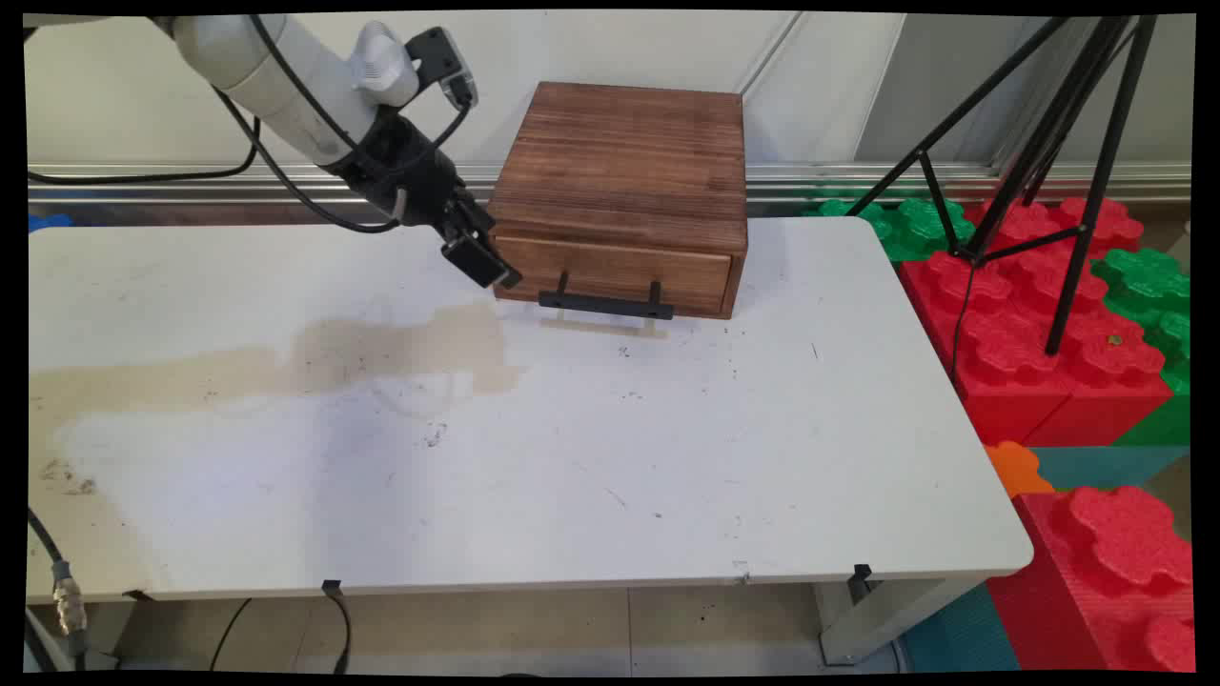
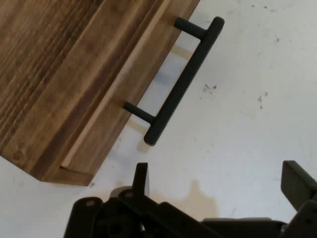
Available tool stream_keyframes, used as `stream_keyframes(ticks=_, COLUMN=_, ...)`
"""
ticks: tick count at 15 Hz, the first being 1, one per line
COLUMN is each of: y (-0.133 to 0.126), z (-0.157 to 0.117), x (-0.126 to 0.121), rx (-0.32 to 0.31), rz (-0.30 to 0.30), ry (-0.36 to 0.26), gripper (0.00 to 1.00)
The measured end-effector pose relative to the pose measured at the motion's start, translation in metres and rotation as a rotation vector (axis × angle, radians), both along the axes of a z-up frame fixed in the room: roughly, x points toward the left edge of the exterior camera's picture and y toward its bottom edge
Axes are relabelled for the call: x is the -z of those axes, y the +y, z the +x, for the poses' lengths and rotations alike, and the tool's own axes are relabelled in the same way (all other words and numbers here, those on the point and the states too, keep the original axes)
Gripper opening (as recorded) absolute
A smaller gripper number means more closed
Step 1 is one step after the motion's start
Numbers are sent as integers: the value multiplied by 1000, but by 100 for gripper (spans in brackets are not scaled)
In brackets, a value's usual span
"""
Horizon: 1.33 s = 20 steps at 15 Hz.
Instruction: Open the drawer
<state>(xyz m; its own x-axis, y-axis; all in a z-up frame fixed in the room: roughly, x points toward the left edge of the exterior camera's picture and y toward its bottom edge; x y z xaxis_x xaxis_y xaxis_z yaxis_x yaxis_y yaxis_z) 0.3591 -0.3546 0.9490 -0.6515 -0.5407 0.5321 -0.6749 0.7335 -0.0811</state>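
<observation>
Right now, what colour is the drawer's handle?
Black; the handle shows best in the hand view.

Nothing could be read anywhere: the wooden drawer box (image 1: 624,195) at upper centre, the white table (image 1: 572,457) and the red blocks (image 1: 1058,343) at right bore no lettering.

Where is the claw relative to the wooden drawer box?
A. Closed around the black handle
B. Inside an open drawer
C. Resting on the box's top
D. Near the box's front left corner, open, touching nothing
D: the claw hangs open by the wooden box's front left corner, short of the black handle.
</observation>
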Motion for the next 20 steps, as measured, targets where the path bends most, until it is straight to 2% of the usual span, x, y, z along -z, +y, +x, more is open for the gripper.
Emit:
stream_keyframes(ticks=7, y=-25, z=-17, x=23, rx=33, rz=0, ry=-19, gripper=100)
stream_keyframes(ticks=20, y=-60, z=-43, x=86, rx=112, rz=45, ry=-90, gripper=100)
